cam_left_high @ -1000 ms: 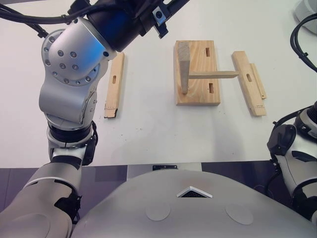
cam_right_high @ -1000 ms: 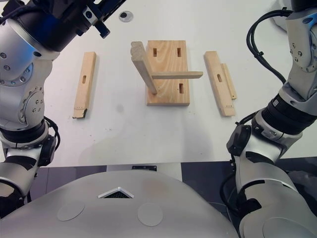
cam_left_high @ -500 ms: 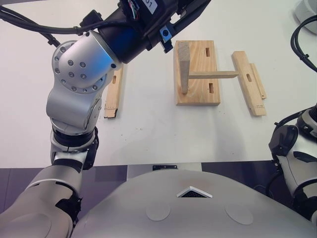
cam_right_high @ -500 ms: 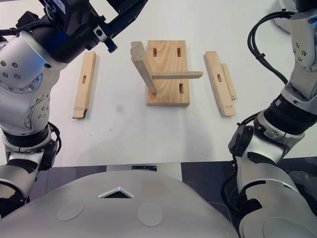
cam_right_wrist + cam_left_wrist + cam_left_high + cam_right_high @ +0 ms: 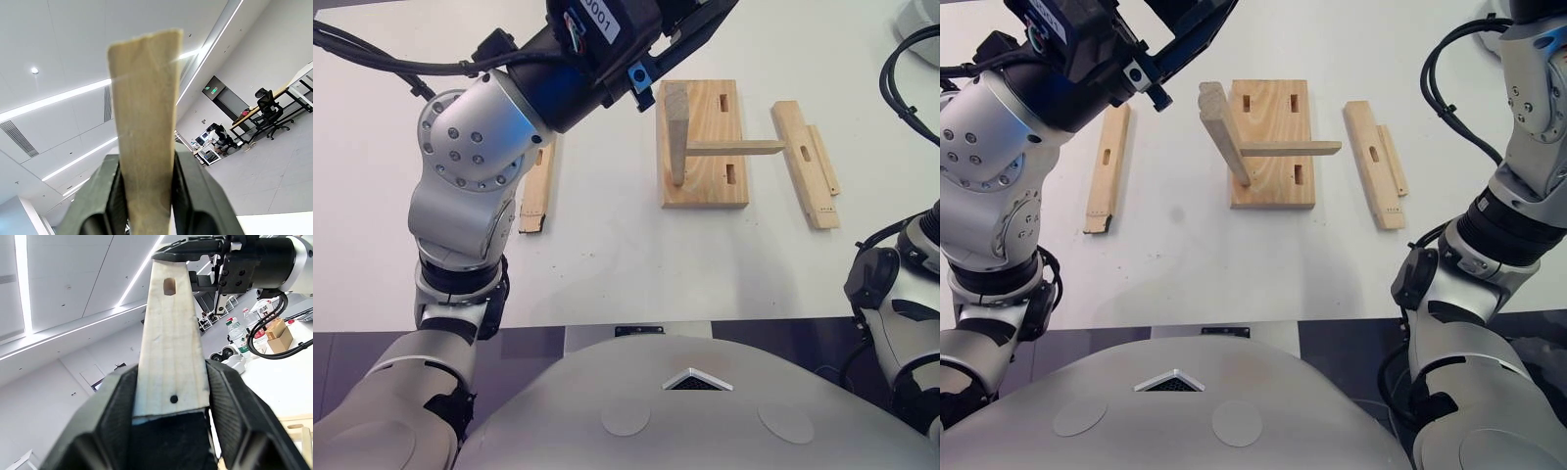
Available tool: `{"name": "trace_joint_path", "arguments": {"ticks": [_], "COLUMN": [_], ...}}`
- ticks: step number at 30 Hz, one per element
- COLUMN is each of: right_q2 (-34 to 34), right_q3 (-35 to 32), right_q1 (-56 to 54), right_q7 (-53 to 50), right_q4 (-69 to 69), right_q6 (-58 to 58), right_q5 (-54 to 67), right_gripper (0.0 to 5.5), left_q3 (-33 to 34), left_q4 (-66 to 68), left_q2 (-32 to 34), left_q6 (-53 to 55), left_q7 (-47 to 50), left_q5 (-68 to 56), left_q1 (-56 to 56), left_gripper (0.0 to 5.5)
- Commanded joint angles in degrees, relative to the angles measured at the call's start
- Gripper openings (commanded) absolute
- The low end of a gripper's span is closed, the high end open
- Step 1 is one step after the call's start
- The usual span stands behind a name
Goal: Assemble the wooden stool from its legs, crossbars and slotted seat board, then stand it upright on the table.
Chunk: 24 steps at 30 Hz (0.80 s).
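left gripper [image 5: 171, 396] clamping slotted leg [image 5: 168, 333], right gripper [image 5: 146, 193] clamping wooden bar [image 5: 144, 98], seat board [image 5: 705, 188] lying on table [image 5: 607, 255]

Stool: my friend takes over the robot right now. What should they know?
Left pincer: shut on a slotted leg, held high.
Right pincer: shut on a wooden piece, also high.
Table: seat board, one leg standing in it, a crossbar sticking from that leg; a spare leg lies left of it, another leg and thin bar right.
Done: one leg, one crossbar. Left: everything else, then standing it up.
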Motion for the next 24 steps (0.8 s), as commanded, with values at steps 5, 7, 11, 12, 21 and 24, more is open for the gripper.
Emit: {"name": "trace_joint_path", "arguments": {"ticks": [5, 7, 11, 12, 21, 24], "right_q2": [-1.1, -3.7, -2.4, -2.1, 1.8, 2.3], "right_q3": [0.5, -1.9, -5.3, -5.8, -4.9, -4.8], "right_q1": [-1.6, 7.1, 15.3, 16.3, 28.8, 31.8], "right_q7": [-3.1, -3.7, -4.3, -4.0, 2.1, 5.3], "right_q4": [2.1, -0.5, -3.2, -3.4, -4.7, -4.2], "right_q6": [-3.4, -4.1, -6.2, -6.7, -7.8, -7.4], "right_q5": [-9.3, -20.2, -28.6, -29.7, -41.0, -43.3], "right_gripper": [1.02, 1.02, 1.02, 1.02, 1.02, 1.02], "left_q3": [2.7, 9.6, 13.3, 13.5, 16.9, 15.1], "left_q4": [0.0, -1.8, -4.6, -4.6, -7.1, -8.4], "left_q2": [-0.3, -1.7, -1.6, -1.4, -2.4, -2.9], "left_q6": [2.8, 6.8, 11.2, 11.5, 16.3, 17.6], "left_q7": [1.6, 6.4, 9.5, 9.6, 14.0, 15.0], "left_q5": [-0.2, -1.5, -2.3, -2.6, -3.1, -3.3], "left_q1": [-0.4, 0.1, 2.8, 2.9, 7.0, 7.4], "left_gripper": [3.5, 3.7, 3.7, 3.7, 3.7, 3.7]}}
